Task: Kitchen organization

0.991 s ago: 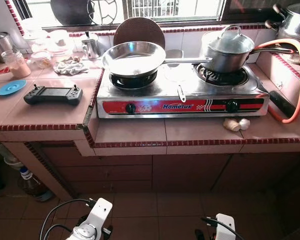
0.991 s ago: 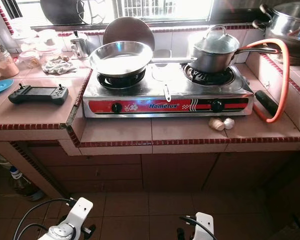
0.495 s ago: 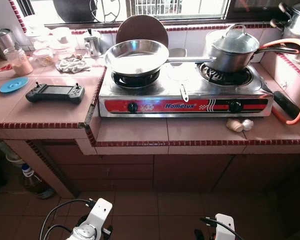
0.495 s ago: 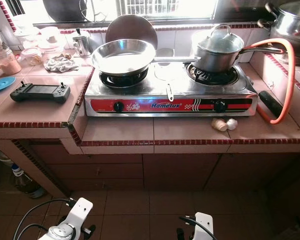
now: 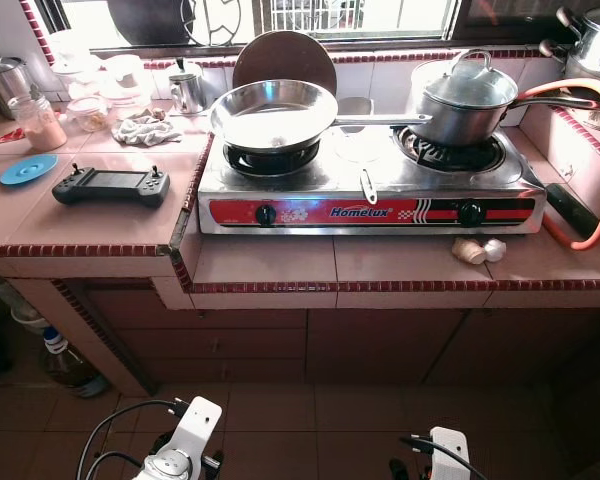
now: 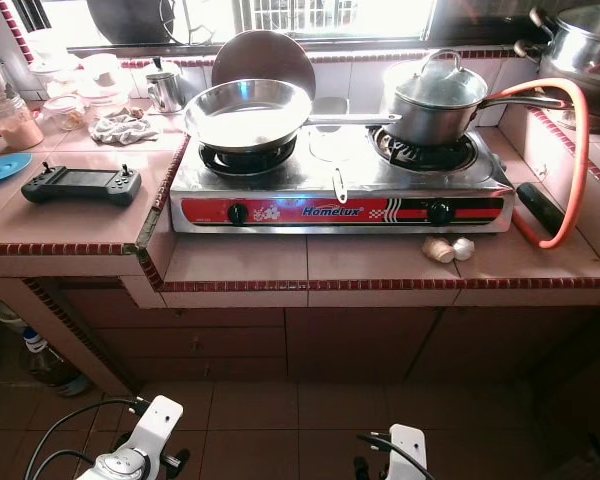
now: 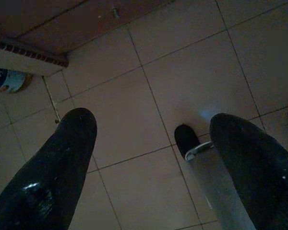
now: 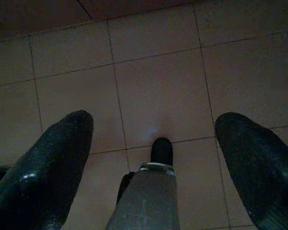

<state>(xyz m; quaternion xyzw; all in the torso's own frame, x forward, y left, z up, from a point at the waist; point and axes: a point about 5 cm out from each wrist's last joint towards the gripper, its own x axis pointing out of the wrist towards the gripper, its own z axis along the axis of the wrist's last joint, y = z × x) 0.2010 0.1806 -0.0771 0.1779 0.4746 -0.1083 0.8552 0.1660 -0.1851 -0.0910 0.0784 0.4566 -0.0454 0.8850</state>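
Both arms hang low over the floor, left gripper (image 7: 153, 158) and right gripper (image 8: 153, 158) with fingers spread and empty; the frying pan (image 5: 273, 113) sits far ahead on the stove (image 5: 370, 190), handle pointing right, nearer the left arm.

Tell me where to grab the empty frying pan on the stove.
Grip the frying pan by its long straight handle, which sticks out toward the lidded saucepan. Probably come from above and in front with the right claw; the rim offers no good hold.
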